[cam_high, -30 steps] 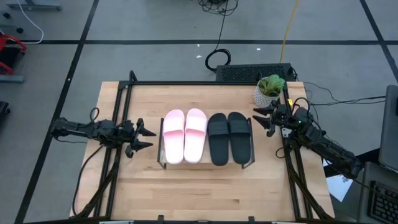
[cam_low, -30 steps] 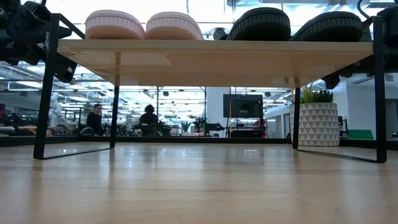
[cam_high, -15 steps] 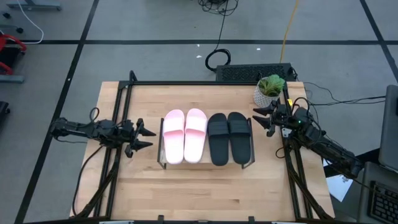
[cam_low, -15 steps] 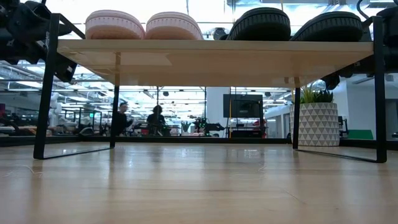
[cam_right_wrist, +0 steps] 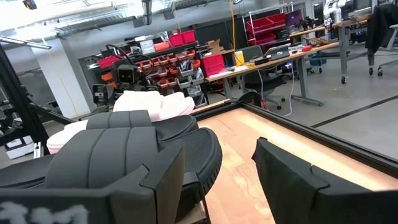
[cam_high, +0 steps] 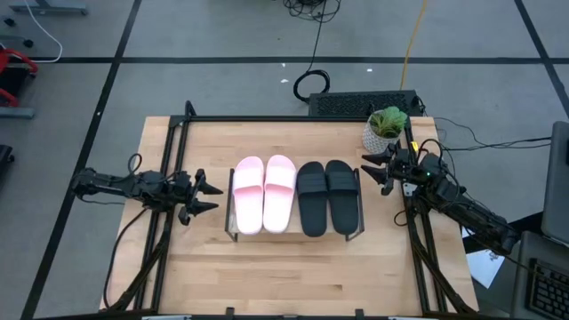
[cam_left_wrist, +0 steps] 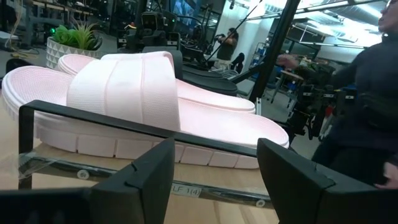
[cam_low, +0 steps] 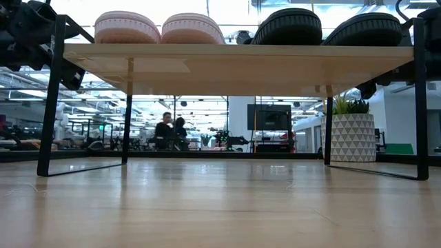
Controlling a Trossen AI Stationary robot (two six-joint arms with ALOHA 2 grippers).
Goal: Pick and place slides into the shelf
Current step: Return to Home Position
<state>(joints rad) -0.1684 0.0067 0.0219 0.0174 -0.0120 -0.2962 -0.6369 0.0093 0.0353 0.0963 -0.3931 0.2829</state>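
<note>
Nothing has shifted; your pink slides (cam_high: 264,194) and black slides (cam_high: 328,197) sit on the shelf (cam_low: 234,69); left gripper (cam_high: 218,197) and right gripper (cam_high: 364,165) gape empty beside it; only homing remains.

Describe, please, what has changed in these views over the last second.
Only a person in the room behind the table walked rightward in the low view, joining another person. On the table nothing shifted: the pink slides and black slides sit on the shelf, and the left gripper and right gripper stay beside its ends, fingers open and empty.
</note>
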